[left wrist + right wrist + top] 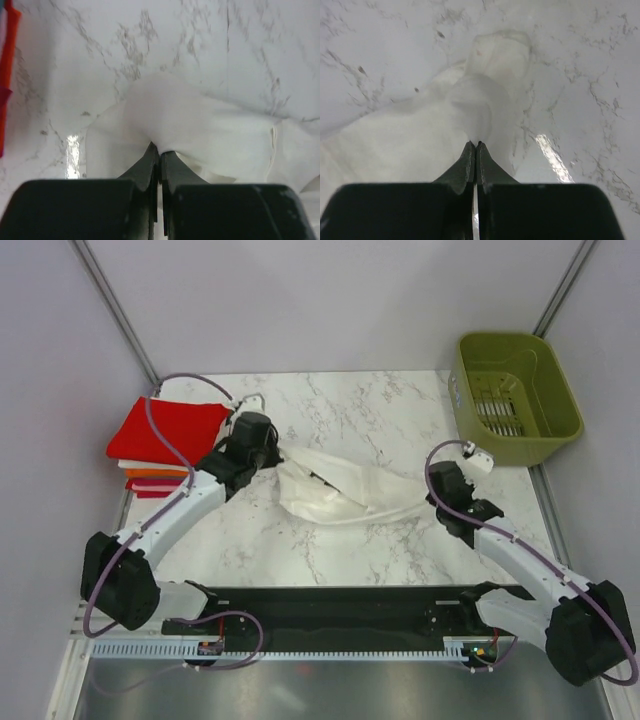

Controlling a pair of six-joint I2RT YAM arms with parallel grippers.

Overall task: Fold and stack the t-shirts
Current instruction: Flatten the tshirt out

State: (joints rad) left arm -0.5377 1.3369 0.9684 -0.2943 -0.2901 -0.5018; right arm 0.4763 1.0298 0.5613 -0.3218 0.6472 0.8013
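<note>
From above, white shirt (335, 485) is hanging bunched above the table (400, 410), long axis running far-left to near-right; left gripper (276, 452) is holding its left end, right gripper (432, 500) its right end; stack (160, 440) is sitting just left of the left arm. Left wrist: jaws are pinching together on a raised fold. Right wrist: jaws are likewise clamping cloth; spreading would probably mean pulling apart along that axis.
</note>
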